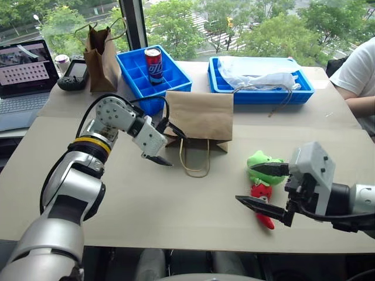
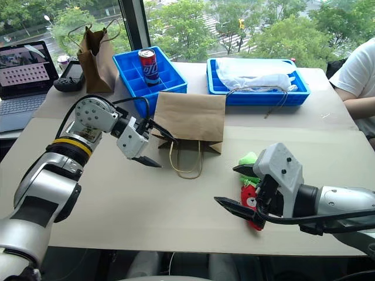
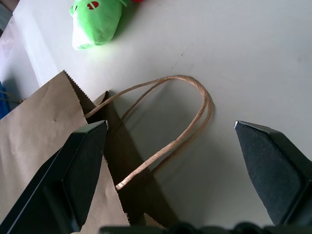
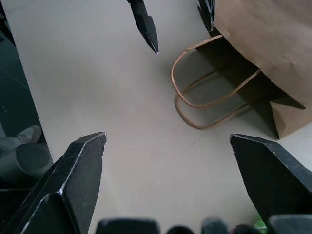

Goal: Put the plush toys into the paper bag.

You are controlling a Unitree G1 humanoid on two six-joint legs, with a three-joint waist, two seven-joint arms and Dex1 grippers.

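Observation:
The paper bag point(image 1: 199, 116) lies flat in the middle of the table, mouth and twine handles point(image 1: 195, 159) toward me. My left gripper point(image 1: 176, 149) hovers open at the bag's mouth, left of the handles; in its wrist view the bag point(image 3: 39, 131) and handle loops point(image 3: 170, 112) sit between the fingers. The green plush toy point(image 1: 265, 159) and the red chili plush toy point(image 1: 261, 192) lie together on the table, right of the bag. My right gripper point(image 1: 246, 183) stands open beside them, its fingers in front of the toys, holding nothing.
A narrower dark brown bag point(image 1: 101, 55) stands at the back left beside a laptop point(image 1: 23, 76). Behind the paper bag are a blue crate point(image 1: 140, 79) with a soda can point(image 1: 153, 64) and a blue tray point(image 1: 304, 88) of white material. A person's arm point(image 1: 358, 76) rests at the right.

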